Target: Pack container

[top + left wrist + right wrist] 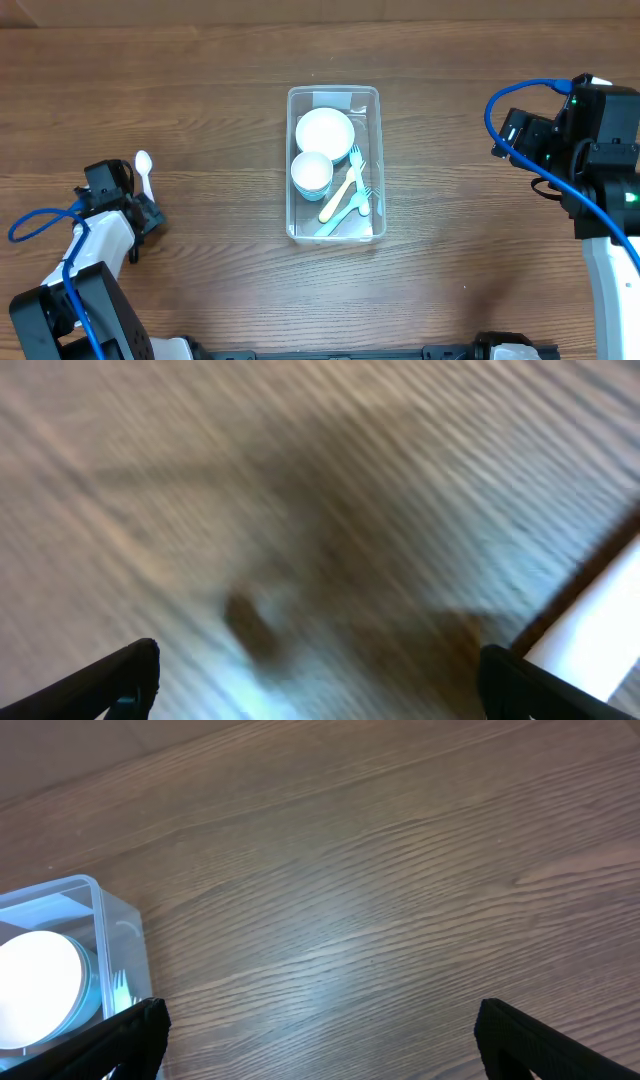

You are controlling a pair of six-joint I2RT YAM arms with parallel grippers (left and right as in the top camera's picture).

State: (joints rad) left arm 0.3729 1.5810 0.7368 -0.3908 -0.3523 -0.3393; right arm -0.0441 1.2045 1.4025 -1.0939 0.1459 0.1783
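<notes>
While the container (333,91) sits mid-table between the arms, you have a bowl (325,130), a cup (312,172) and cutlery (340,197) lying inside it. A spoon (146,172) lies on the table (200,270) just beside your left gripper (320,675). Both that and the right gripper (320,1025) show jaws spread wide, nothing between them. The left wrist view is blurred.

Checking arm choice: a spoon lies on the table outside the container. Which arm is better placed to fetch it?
Left. The spoon lies close beside the left gripper, which is open. The right gripper is on the far side of the container.
</notes>
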